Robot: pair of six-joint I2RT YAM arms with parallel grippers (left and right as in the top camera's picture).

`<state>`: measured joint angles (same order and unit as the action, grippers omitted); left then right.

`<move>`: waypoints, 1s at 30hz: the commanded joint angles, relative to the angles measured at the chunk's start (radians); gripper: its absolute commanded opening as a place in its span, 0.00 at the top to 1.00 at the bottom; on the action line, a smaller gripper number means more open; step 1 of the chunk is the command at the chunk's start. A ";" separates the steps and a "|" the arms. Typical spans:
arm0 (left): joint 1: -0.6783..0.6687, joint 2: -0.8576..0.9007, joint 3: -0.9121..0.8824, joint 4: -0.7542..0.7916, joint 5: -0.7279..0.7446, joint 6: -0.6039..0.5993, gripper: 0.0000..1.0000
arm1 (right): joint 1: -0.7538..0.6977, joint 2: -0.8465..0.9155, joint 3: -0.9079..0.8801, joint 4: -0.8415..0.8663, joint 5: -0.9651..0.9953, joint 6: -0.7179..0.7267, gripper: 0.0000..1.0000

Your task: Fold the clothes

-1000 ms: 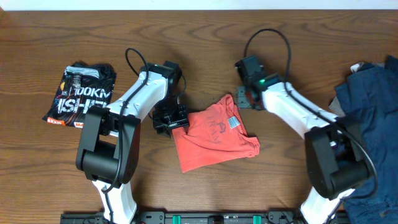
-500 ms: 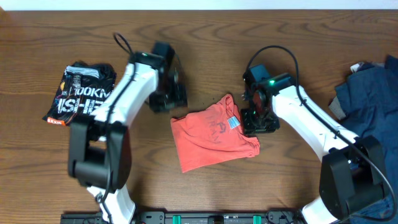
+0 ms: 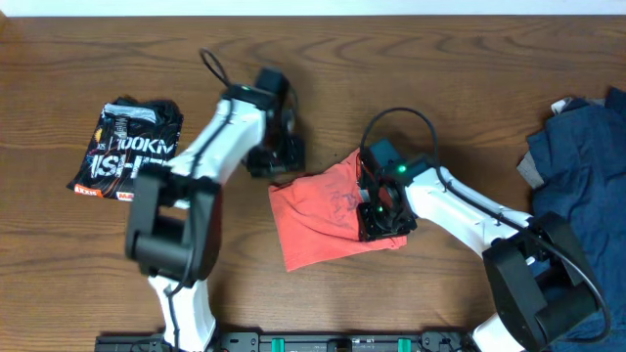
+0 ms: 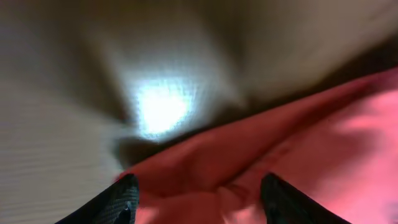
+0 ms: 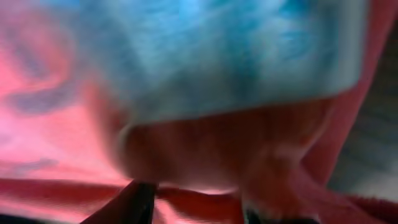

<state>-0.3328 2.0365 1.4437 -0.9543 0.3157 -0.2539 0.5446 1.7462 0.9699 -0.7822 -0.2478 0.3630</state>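
Since half a second ago my right pincer (image 3: 380,211) has slid left onto the coral-red T-shirt (image 3: 311,223), hiding its blue label; clenched or not, I cannot tell through the blur. My left pincer (image 3: 276,156) hangs released over the shirt's far left corner, mid-table (image 3: 323,88).

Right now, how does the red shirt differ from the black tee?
The red shirt lies mid-table; the black tee lies off beside the left arm. The right gripper and left gripper are at the red shirt; nothing touches the black tee. The black tee shows bold white lettering; the red shirt's print is faint. Both rest on the wooden table.
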 commanded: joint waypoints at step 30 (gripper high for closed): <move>0.079 -0.171 -0.189 0.172 0.222 0.079 0.02 | -0.110 -0.036 -0.028 0.330 0.404 -0.077 0.43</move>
<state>-0.2466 1.8343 1.2552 -0.7948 0.4397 -0.2947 0.4355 1.7275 0.9348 -0.4248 0.0708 0.2775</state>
